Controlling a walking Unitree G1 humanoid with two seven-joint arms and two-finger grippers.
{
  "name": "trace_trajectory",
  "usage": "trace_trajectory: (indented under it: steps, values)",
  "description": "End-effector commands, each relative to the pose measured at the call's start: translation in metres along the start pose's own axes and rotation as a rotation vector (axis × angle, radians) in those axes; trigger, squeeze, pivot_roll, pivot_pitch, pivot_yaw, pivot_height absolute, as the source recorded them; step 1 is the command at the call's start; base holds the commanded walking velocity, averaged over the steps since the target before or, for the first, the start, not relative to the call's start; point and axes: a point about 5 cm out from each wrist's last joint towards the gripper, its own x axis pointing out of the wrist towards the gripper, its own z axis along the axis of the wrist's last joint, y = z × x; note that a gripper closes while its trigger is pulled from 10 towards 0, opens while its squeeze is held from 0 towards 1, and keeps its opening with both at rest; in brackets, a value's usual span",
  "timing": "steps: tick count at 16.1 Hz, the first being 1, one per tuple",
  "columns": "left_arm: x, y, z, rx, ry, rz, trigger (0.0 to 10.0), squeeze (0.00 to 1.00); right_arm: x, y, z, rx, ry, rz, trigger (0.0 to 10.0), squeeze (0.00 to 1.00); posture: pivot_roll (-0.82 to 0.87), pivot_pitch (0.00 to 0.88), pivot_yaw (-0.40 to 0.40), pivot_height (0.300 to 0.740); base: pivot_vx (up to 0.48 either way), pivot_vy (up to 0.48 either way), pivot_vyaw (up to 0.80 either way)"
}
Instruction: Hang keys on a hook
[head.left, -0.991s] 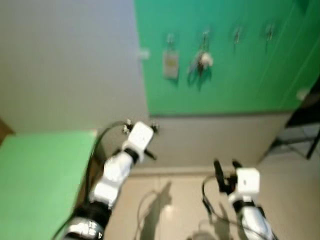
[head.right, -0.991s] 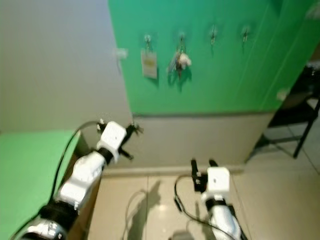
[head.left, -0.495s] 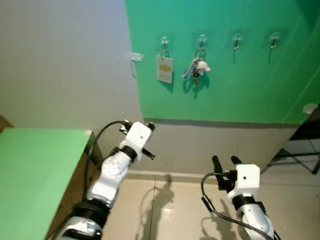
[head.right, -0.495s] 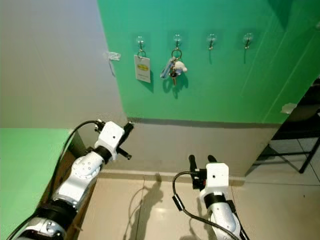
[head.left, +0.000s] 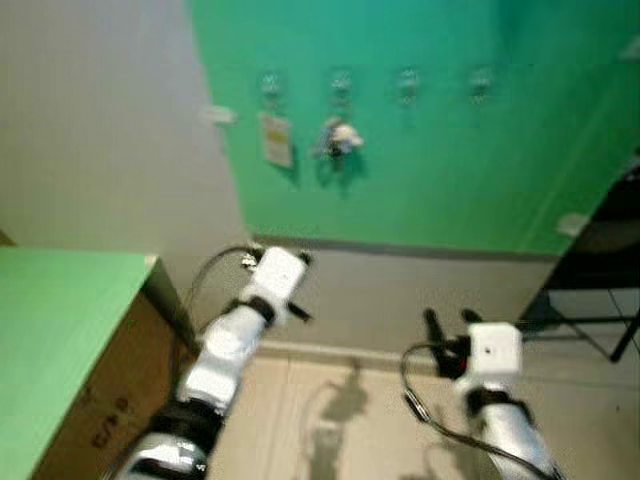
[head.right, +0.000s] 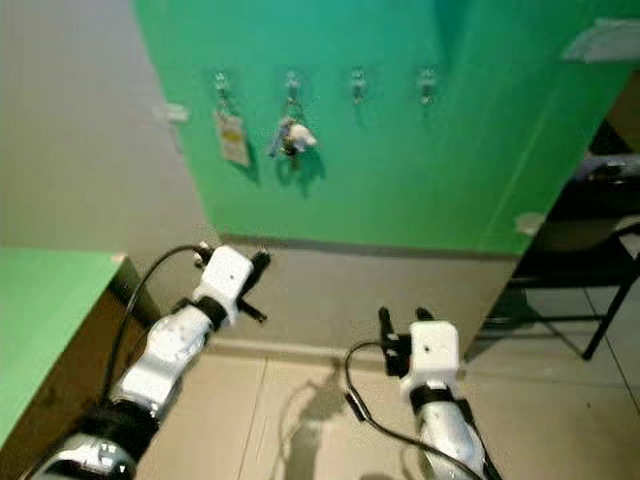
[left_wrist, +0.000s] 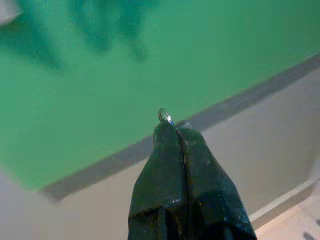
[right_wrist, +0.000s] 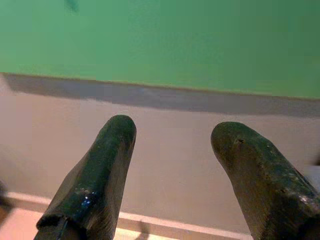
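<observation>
Keys' small silver metal ring (left_wrist: 164, 116) peeks from our left gripper (left_wrist: 176, 131), fingers pinched together, arm raised toward the green wall (head.left: 420, 150). Our right gripper (right_wrist: 172, 150) hovers low, fingers spread.

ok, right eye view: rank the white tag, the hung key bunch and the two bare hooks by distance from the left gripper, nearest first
Measured from the left gripper, low by the grey wall band:
1. White tag, on the leftmost hook, up and slightly left.
2. Key bunch, on the second hook, up and slightly right. Close to the tag; order is marginal.
3. Third hook, bare, further right.
4. Fourth hook, bare, rightmost.
</observation>
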Motion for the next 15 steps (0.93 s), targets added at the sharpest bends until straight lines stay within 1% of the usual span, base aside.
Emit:
trace_trajectory:
  steps: [1, 3, 5, 6, 7, 8, 9, 10, 11, 12, 14, 15]
  values:
    - [0.003, 0.016, 0.005, 0.023, 0.002, 0.028, 10.0, 0.0, 0.001, 0.005, 0.007, 0.013, -0.024, 0.006, 10.0, 0.0, -0.23, 0.0, 0.104, 0.74, 0.277, -0.386, 0.0]
    - [0.004, 0.023, 0.006, 0.033, 0.01, 0.042, 10.0, 0.0, 0.0, 0.0, 0.001, 0.015, -0.009, 0.002, 10.0, 0.0, -0.23, 0.0, 0.106, 0.74, 0.283, -0.384, 0.0]
    - [0.004, 0.027, 0.006, 0.025, 0.013, 0.061, 10.0, 0.0, 0.0, -0.003, -0.007, 0.015, 0.008, -0.003, 10.0, 0.0, -0.23, 0.0, 0.108, 0.74, 0.334, -0.341, 0.0]
    - [0.004, 0.028, 0.008, 0.058, -0.009, 0.066, 10.0, 0.0, -0.001, -0.005, -0.01, 0.015, 0.018, -0.005, 10.0, 0.0, -0.23, 0.0, 0.107, 0.74, 0.386, -0.281, 0.0]
    - [0.005, 0.027, 0.007, 0.063, 0.011, 0.055, 10.0, 0.0, -0.001, -0.005, -0.012, 0.015, 0.023, -0.006, 10.0, 0.0, -0.23, 0.0, 0.108, 0.74, 0.0, 0.0, 0.0]
    - [0.01, 0.023, 0.009, 0.061, 0.025, -0.024, 10.0, 0.0, 0.0, -0.007, -0.014, 0.015, 0.029, -0.008, 10.0, 0.0, -0.23, 0.0, 0.107, 0.74, 0.0, 0.0, 0.0]
    - [0.014, 0.018, 0.016, 0.054, 0.012, -0.139, 10.0, 0.0, 0.001, -0.008, -0.016, 0.016, 0.034, -0.01, 10.0, 0.0, -0.23, 0.0, 0.103, 0.74, 0.0, 0.0, 0.0]
    - [0.022, 0.02, 0.023, 0.03, 0.043, -0.227, 10.0, 0.0, 0.002, -0.009, -0.019, 0.016, 0.037, -0.011, 10.0, 0.0, -0.22, 0.0, 0.1, 0.74, 0.0, 0.0, 0.0]
    - [0.027, 0.026, 0.031, -0.003, 0.043, -0.253, 10.0, 0.0, 0.003, -0.009, -0.019, 0.017, 0.039, -0.01, 10.0, 0.0, -0.22, 0.0, 0.101, 0.74, 0.0, 0.0, 0.0]
    - [0.036, 0.038, 0.05, -0.044, 0.018, -0.306, 10.0, 0.0, 0.005, -0.009, -0.021, 0.016, 0.04, -0.006, 10.0, 0.0, -0.22, 0.0, 0.101, 0.74, 0.0, 0.0, 0.0]
    - [0.042, 0.048, 0.068, -0.082, -0.009, -0.361, 10.0, 0.0, 0.007, -0.01, -0.023, 0.016, 0.041, -0.004, 10.0, 0.0, -0.23, 0.0, 0.108, 0.74, 0.0, 0.0, 0.0]
    - [0.045, 0.051, 0.079, -0.111, -0.026, -0.413, 10.0, 0.0, 0.008, -0.01, -0.023, 0.016, 0.04, -0.005, 10.0, 0.0, -0.24, 0.0, 0.114, 0.74, 0.0, 0.0, 0.0]
